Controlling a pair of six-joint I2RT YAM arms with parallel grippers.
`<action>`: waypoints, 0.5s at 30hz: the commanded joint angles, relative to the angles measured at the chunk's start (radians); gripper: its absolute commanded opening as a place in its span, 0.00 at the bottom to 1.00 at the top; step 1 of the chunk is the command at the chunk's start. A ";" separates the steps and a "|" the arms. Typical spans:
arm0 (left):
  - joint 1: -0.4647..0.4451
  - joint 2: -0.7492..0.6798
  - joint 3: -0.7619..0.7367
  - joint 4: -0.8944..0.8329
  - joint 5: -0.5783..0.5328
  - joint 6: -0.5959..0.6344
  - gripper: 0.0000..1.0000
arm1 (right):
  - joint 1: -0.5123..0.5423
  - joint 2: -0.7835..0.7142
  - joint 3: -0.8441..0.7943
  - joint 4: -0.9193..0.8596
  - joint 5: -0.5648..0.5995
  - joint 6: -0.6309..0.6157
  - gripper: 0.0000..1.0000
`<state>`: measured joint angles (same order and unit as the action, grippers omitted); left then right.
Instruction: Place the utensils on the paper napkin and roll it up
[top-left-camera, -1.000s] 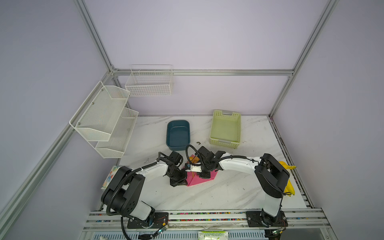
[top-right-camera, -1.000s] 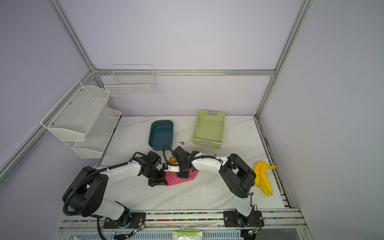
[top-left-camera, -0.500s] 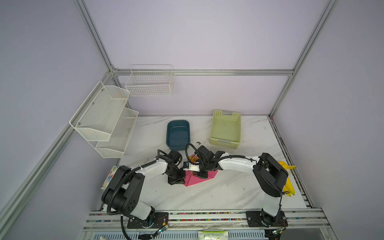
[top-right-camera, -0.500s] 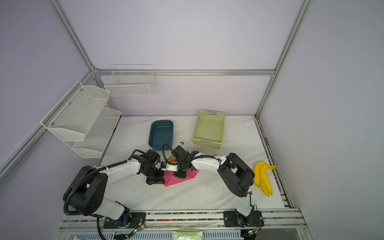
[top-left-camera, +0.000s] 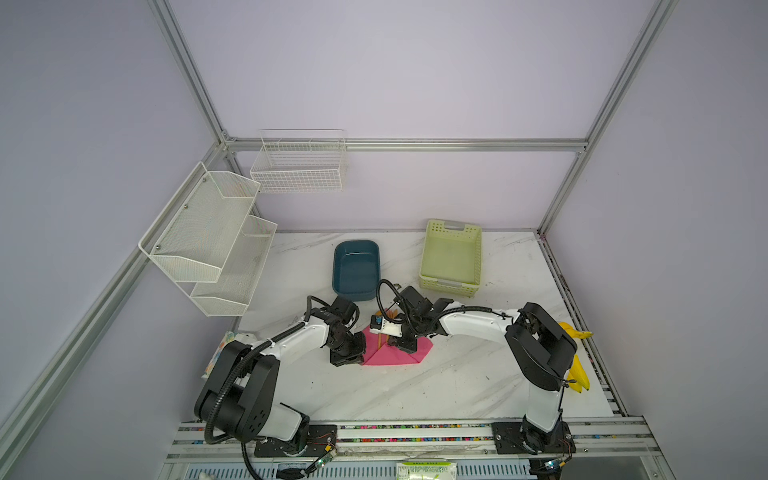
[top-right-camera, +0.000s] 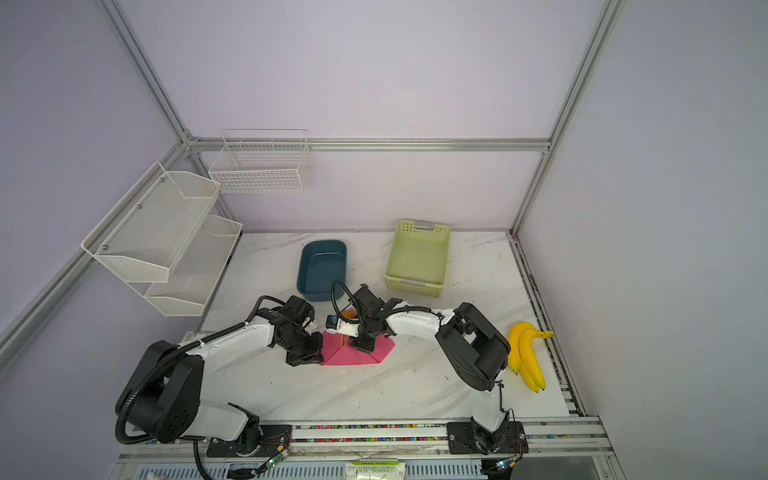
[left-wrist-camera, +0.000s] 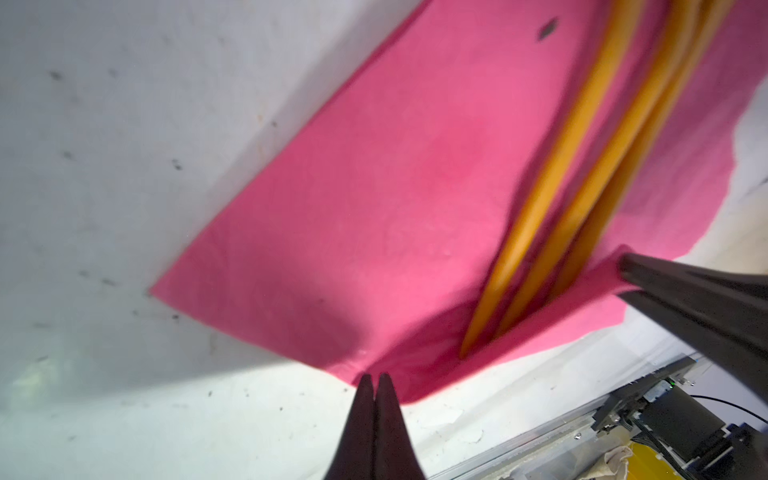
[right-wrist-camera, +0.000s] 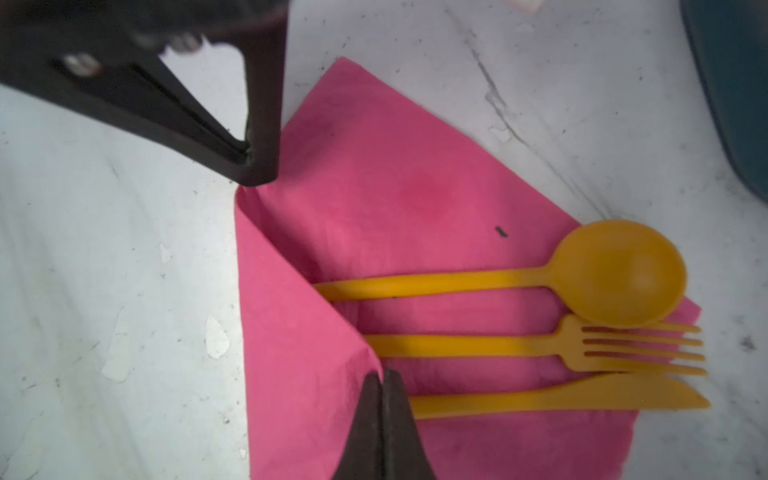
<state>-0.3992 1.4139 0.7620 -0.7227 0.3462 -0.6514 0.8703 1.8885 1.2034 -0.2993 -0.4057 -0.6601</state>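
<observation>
— Where is the thin magenta-pink paper napkin (top-left-camera: 386, 358) (top-right-camera: 349, 358) lying?
— Centre of both top views, its flap covering the slim orange plastic utensils (right-wrist-camera: 457, 345).
— Claws?
— Pressed together: the left gripper (left-wrist-camera: 376, 380) and right gripper (right-wrist-camera: 382, 374) are pinching that flap.

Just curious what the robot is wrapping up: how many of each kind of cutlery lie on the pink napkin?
spoon: 1
fork: 1
knife: 1
Total: 3, all orange, side by side on the napkin.
</observation>
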 joint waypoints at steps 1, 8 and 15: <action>0.008 -0.069 0.021 0.007 0.035 -0.033 0.00 | -0.002 0.025 -0.007 0.011 -0.035 0.004 0.00; 0.008 -0.097 -0.055 0.108 0.149 -0.108 0.00 | -0.004 0.040 -0.003 0.011 -0.031 0.001 0.00; 0.006 -0.063 -0.141 0.223 0.193 -0.160 0.00 | -0.008 0.044 -0.001 0.014 -0.039 0.004 0.00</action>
<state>-0.3985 1.3392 0.6720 -0.5770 0.4854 -0.7734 0.8684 1.9251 1.2034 -0.2905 -0.4194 -0.6579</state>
